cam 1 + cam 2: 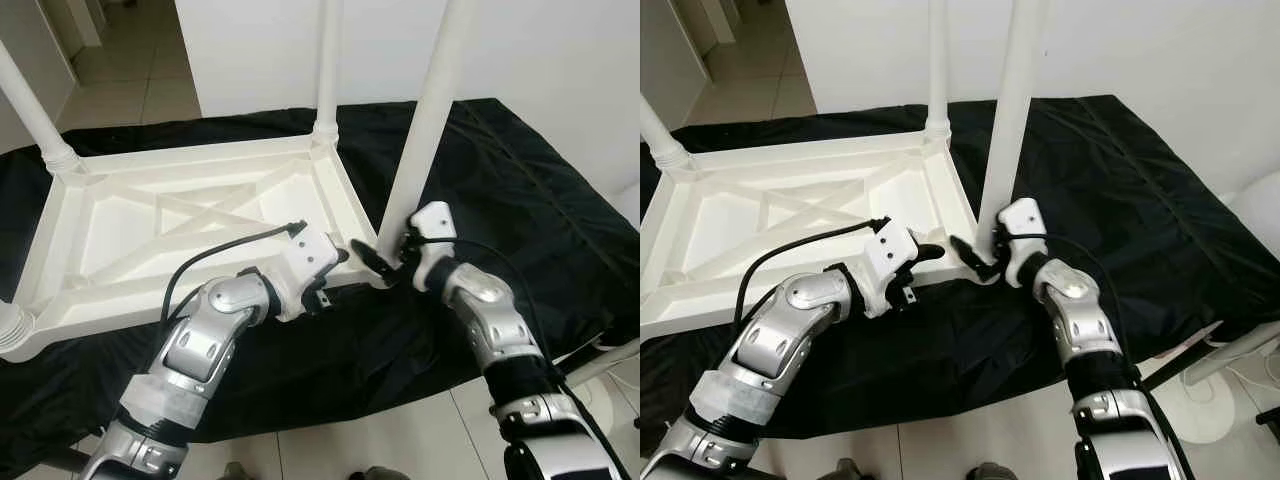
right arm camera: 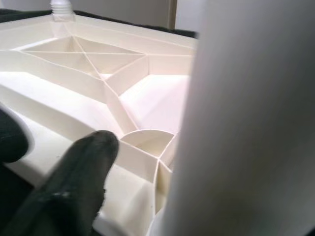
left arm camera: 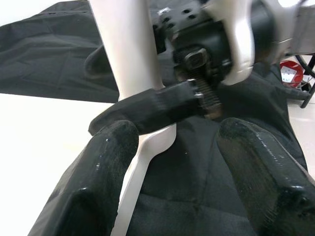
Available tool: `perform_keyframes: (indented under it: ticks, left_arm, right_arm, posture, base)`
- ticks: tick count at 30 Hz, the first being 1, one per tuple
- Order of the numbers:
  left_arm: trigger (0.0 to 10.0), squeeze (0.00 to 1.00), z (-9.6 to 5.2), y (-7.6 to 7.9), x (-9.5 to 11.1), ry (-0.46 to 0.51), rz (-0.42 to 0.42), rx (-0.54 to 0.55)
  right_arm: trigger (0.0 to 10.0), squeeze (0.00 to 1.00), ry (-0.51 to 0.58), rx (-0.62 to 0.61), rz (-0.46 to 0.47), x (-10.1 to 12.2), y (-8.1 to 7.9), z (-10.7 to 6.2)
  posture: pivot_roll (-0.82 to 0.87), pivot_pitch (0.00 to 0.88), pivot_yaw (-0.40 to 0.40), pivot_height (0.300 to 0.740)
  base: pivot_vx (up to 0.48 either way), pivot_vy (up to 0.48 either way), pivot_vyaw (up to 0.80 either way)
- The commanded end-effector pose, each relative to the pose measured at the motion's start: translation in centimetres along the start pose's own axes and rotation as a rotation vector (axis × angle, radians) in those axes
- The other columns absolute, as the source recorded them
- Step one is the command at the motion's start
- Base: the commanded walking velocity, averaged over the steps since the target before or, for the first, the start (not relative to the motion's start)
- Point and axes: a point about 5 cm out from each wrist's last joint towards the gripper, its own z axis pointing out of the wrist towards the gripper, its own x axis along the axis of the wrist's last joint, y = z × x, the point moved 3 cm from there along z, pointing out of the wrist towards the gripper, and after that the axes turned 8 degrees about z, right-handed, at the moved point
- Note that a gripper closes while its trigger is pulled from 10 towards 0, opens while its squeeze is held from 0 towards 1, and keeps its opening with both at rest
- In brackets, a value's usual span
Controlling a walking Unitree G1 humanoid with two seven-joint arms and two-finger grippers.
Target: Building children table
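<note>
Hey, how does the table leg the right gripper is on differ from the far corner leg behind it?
The near leg leans, tilting toward the right as it rises, while the far leg stands upright. The near leg has the right gripper at its base, and the left gripper close beside that; nothing touches the far leg. The near leg's foot is hidden by the gripper; the far leg sits in its corner socket of the upturned tabletop. Both are plain white round posts.

A white table (image 1: 810,215) lies upside down on a black cloth (image 1: 1120,190) as the right pincer (image 1: 980,258) is open around a leg (image 1: 1008,120); the left pincer (image 1: 930,255) sits beside it.
</note>
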Motion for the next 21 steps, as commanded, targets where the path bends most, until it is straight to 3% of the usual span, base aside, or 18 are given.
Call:
perform_keyframes:
  ticks: [1,2,13,14,21]
  left_arm:
    - [10.0,0.00,0.1,-0.3,-0.1,-0.018,0.014,0.025]
    - [10.0,0.00,0.0,-0.3,-0.1,-0.017,0.014,0.026]
    - [10.0,0.00,-0.5,-0.5,-0.3,-0.025,0.002,0.056]
    - [10.0,0.00,-0.5,-0.5,-0.3,-0.026,-0.001,0.057]
    - [10.0,0.00,-0.4,-0.6,-0.4,-0.028,-0.003,0.063]
  right_arm:
    - [1.3,0.00,-0.033,0.036,-0.016,-0.4,-0.1,0.5]
    - [0.0,0.00,-0.038,0.038,-0.018,-0.4,0.0,0.5]
    - [0.0,0.00,-0.069,0.046,0.010,-1.5,1.2,-0.6]
    - [10.0,0.00,-0.053,0.012,0.027,-1.4,1.6,-0.8]
    - [10.0,0.00,0.000,-0.105,0.054,-0.8,2.3,-0.7]
  posture:
    - [-0.04,0.000,0.012,0.740]
    - [-0.04,0.000,0.012,0.740]
    - [-0.04,0.005,0.001,0.740]
    - [-0.04,0.014,0.001,0.740]
    - [-0.05,0.021,0.001,0.740]
  base:
    - [0.000,0.000,0.00]
    - [0.000,0.000,0.00]
    - [0.000,0.000,0.00]
    - [0.000,0.000,0.00]
    - [0.000,0.000,0.00]
